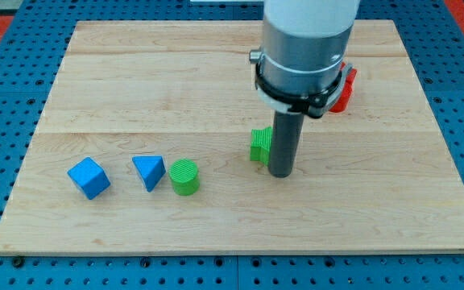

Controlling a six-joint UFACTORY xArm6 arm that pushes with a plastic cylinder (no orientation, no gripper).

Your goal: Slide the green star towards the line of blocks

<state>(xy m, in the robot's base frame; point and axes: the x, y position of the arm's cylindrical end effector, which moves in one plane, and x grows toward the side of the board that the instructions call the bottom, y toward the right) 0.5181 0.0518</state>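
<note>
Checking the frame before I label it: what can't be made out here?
- Green star, camera view: my tip and rod cover its right part; contact unclear.
- Red block, camera view: mostly behind the arm's housing; shape unreadable.

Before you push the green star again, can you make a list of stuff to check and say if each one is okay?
1. My tip is down beside the green star, on its right in the view: ok.
2. Tip actually touching the star: cannot tell, the rod covers the star's right edge.
3. The line is there to aim at, blue cube, blue triangular block, green cylinder, at the view's lower left: ok.
4. Bare board between the star and the cylinder: ok.
5. Star has reached the line: not ok, a gap remains.
6. Red block is behind my arm, away from the path: ok.
</note>
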